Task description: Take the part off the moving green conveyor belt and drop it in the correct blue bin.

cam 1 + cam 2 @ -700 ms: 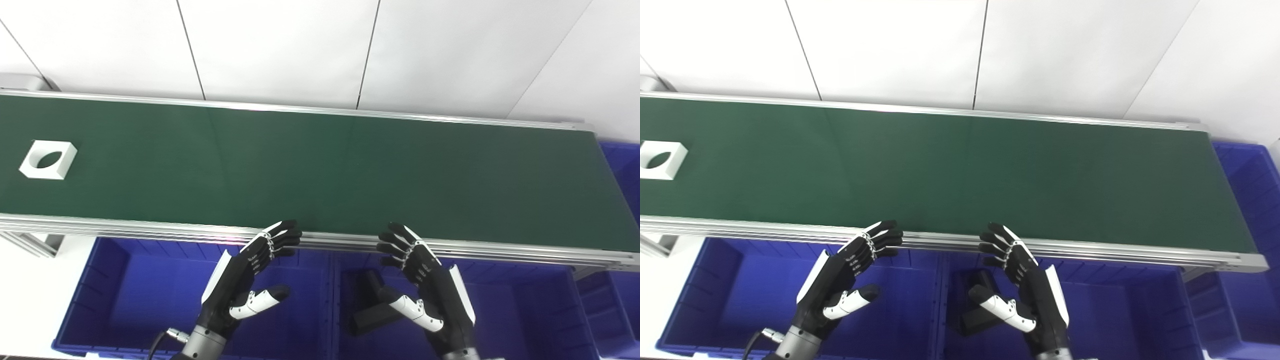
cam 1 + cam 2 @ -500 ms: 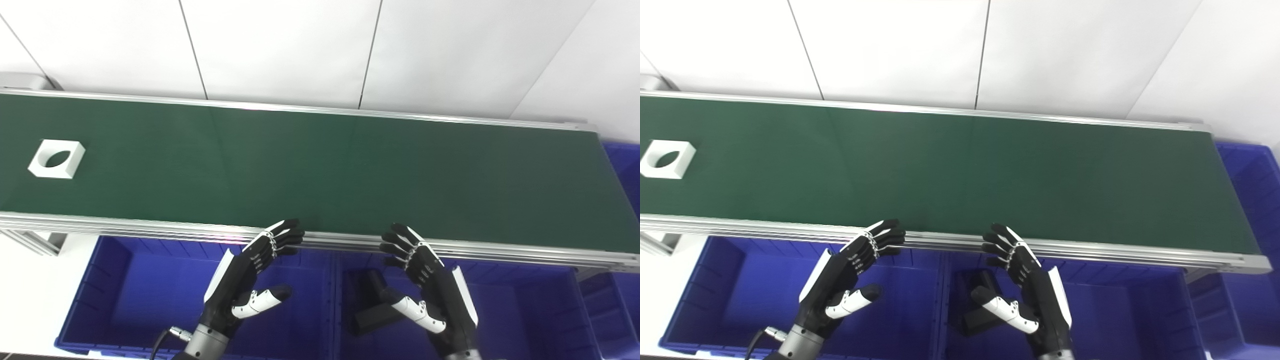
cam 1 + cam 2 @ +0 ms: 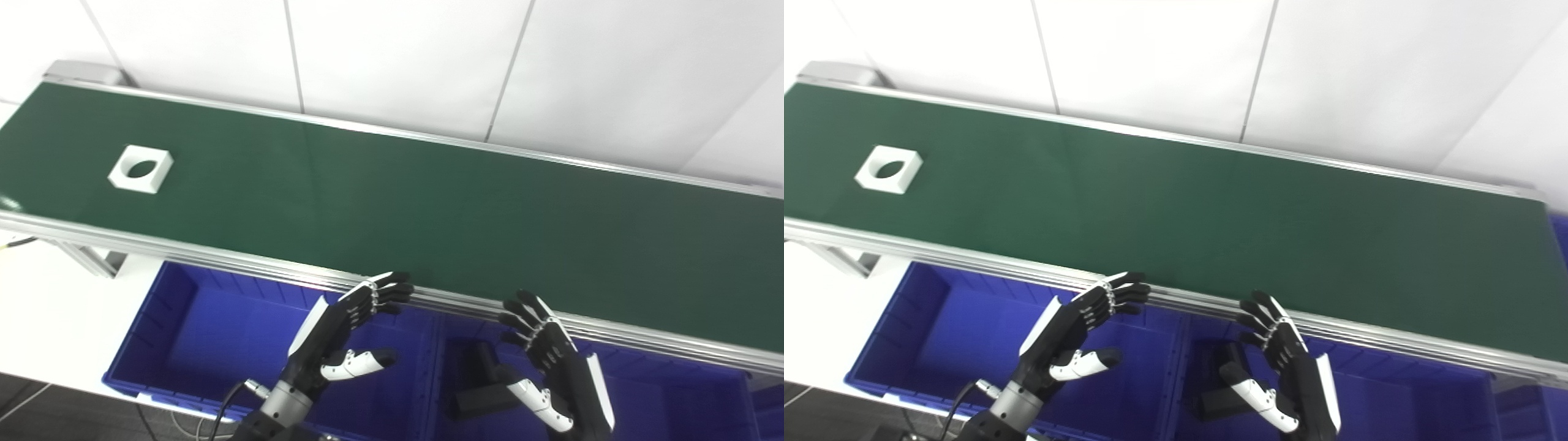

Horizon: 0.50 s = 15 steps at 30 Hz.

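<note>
— Look at the left hand [image 3: 343,334]: fingers spread, thumb out, nothing in it, hovering over the left blue bin [image 3: 184,318] with its fingertips up at the near rail of the conveyor belt [image 3: 429,214].

— And the right hand [image 3: 551,370]?

— Same picture. Fingers apart, palm turned inward, empty. It hangs over the middle blue bin [image 3: 1396,398], where a black part [image 3: 481,386] lies on the floor just beside the thumb.

— So where's the piece they're after?

— Way out at the far left of the belt: a white square block with a round hole [image 3: 141,169], lying flat on the green, well apart from both hands.

— Then nothing's been picked.

— No, I'd call this the waiting step. Both hands are parked at the belt's near edge, ready, and the block has yet to be grasped.

— What does the grab call for?

— Timing, I reckon. The left hand is nearer, so it looks the likelier one. It has to lift over the rail, reach across the belt and close on the block's sides while the block is moving.

— And the bin?

— That's the judgement call. The black part sits in the middle bin, so the white block likely belongs elsewhere, though I can't tell which from here.
</note>
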Motion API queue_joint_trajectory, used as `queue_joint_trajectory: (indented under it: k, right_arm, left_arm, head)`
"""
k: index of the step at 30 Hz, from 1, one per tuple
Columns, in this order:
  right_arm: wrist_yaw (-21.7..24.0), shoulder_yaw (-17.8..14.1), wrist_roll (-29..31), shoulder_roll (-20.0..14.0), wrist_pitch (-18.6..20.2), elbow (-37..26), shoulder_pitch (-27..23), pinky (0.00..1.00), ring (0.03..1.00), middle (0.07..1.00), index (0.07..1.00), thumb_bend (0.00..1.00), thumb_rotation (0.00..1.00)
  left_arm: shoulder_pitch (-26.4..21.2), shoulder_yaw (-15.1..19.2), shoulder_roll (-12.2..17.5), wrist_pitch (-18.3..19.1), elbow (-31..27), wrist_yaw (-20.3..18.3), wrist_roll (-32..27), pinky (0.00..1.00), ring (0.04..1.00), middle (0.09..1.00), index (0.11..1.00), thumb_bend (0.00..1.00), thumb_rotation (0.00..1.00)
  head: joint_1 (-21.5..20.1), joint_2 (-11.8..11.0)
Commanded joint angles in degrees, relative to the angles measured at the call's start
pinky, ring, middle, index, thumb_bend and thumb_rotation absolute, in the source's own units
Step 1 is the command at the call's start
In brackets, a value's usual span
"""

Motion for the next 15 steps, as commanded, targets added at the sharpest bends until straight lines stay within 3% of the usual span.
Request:
queue_joint_trajectory:
  k: [1,15]
  right_arm:
    - [0.33,-0.36,0.90,-0.06,-4.24,-0.27,-0.64,0.72,0.798,0.834,0.888,0.65,0.48]
    - [0.56,-1.01,1.78,-0.15,-5.81,3.04,-1.81,0.72,0.799,0.839,0.898,0.64,0.53]
  left_arm:
    - [-0.16,-0.53,-0.16,-2.56,-0.69,0.83,0.82,0.72,0.773,0.795,0.825,0.82,0.61]
    - [-0.36,-1.91,1.17,-2.53,-4.33,3.22,3.83,0.68,0.737,0.772,0.810,0.86,0.56]
  head:
    - [0.45,-0.38]
    - [5.78,-4.42]
